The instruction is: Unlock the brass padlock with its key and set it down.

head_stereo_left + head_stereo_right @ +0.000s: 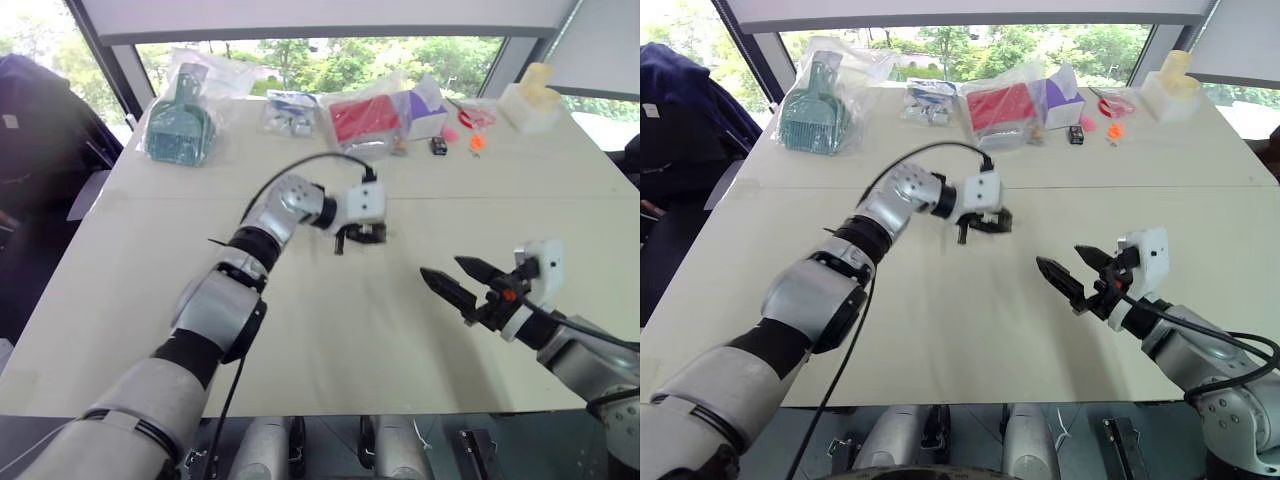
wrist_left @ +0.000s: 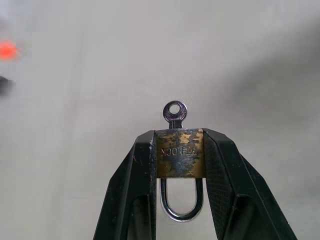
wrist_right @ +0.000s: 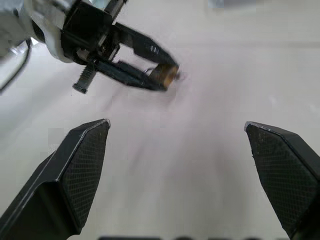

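Brass padlock [image 2: 180, 153]: I see it clamped in my left gripper [image 2: 180, 160] jaws, key [image 2: 174, 113] protruding at 12 o'clock. Right gripper [image 1: 462, 281]: jaws wide apart, empty, above worktop [image 1: 330, 330].

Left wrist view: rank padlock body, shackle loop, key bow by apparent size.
1. brass padlock body, clamped in the left gripper
2. shackle loop, slightly smaller, fully visible between the fingers
3. key bow, clearly smallest

tarnished brass padlock [image 2: 180, 160], shiny steel key [image 2: 175, 113]
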Controlling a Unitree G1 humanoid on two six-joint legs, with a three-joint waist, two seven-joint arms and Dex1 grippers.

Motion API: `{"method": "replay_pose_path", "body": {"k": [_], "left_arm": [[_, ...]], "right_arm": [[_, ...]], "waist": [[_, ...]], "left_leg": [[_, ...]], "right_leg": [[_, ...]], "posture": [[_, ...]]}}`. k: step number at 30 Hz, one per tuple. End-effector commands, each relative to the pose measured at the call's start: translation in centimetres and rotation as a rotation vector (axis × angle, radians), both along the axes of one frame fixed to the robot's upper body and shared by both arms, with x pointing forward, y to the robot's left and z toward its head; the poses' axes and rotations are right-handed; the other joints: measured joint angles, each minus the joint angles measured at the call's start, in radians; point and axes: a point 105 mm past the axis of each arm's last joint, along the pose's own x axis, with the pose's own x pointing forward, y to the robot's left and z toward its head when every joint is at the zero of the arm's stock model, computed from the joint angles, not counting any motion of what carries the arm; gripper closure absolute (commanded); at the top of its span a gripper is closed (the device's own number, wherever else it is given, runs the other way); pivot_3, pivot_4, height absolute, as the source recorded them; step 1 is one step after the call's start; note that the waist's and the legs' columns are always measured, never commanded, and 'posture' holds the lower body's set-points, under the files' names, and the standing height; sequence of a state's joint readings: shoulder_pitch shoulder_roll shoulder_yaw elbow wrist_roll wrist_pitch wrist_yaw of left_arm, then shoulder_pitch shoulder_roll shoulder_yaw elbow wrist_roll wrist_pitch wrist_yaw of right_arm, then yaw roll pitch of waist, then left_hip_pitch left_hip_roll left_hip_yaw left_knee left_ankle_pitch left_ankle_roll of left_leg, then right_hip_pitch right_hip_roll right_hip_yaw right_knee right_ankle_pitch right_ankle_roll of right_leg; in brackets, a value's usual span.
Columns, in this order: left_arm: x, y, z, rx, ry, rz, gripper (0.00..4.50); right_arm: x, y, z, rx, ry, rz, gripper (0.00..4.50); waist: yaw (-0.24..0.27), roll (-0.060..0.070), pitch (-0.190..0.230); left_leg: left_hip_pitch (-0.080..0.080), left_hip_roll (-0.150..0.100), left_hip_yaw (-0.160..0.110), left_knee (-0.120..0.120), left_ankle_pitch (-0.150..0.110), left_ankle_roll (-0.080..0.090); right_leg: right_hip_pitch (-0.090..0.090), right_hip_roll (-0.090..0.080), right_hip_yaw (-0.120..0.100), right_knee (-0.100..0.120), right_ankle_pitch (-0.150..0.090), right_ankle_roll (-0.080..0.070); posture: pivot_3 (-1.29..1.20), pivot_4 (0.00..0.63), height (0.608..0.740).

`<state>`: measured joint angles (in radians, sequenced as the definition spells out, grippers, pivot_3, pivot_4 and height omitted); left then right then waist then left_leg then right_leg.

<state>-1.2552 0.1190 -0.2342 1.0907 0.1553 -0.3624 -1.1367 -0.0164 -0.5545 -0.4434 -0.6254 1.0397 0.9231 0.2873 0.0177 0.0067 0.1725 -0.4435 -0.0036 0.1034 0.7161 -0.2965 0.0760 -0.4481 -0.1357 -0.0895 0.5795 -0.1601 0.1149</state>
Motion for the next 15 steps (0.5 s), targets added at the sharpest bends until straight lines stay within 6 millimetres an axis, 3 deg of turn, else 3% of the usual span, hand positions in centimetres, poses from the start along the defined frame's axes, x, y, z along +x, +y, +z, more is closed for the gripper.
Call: {"method": "replay_pose_path", "body": {"k": [1, 5, 11, 15], "left_arm": [[-1.0, 1.4, 4.1, -0.116, -0.203, -0.072, 3.77], [-2.4, 3.6, 6.9, -0.271, -0.216, -0.041, 3.77], [-3.6, 5.3, 7.8, -0.329, -0.201, 0.039, 3.77], [-4.5, 5.4, 7.9, -0.332, -0.199, 0.046, 3.77]], "right_arm": [[1.3, 0.3, 1.6, 0.150, -0.012, -0.017, 0.00], [2.8, 2.5, 4.0, 0.307, -0.043, 0.040, 0.00], [4.3, 4.4, 5.2, 0.369, -0.028, 0.088, 0.00], [4.7, 5.2, 6.1, 0.391, -0.051, 0.121, 0.00]], "waist": [[-0.005, 0.000, 0.000], [-0.010, 0.001, 0.000], [-0.005, 0.002, 0.000], [-0.006, 0.002, 0.000]], "left_leg": [[0.000, -0.001, 0.000, 0.000, 0.000, 0.000], [0.000, -0.001, 0.001, 0.000, 0.000, 0.000], [0.001, -0.001, 0.000, 0.000, 0.001, -0.002], [0.001, -0.001, 0.000, 0.000, 0.001, -0.002]], "right_leg": [[0.001, -0.001, 0.000, 0.000, 0.000, 0.000], [0.000, -0.001, 0.001, 0.000, 0.000, 0.000], [0.001, 0.001, 0.000, 0.002, 0.000, 0.000], [0.003, 0.002, 0.000, 0.001, 0.000, 0.000]], "posture": [[0.00, 0.150, 0.735], [0.00, 0.150, 0.735], [0.00, 0.150, 0.735], [0.00, 0.150, 0.735]]}}
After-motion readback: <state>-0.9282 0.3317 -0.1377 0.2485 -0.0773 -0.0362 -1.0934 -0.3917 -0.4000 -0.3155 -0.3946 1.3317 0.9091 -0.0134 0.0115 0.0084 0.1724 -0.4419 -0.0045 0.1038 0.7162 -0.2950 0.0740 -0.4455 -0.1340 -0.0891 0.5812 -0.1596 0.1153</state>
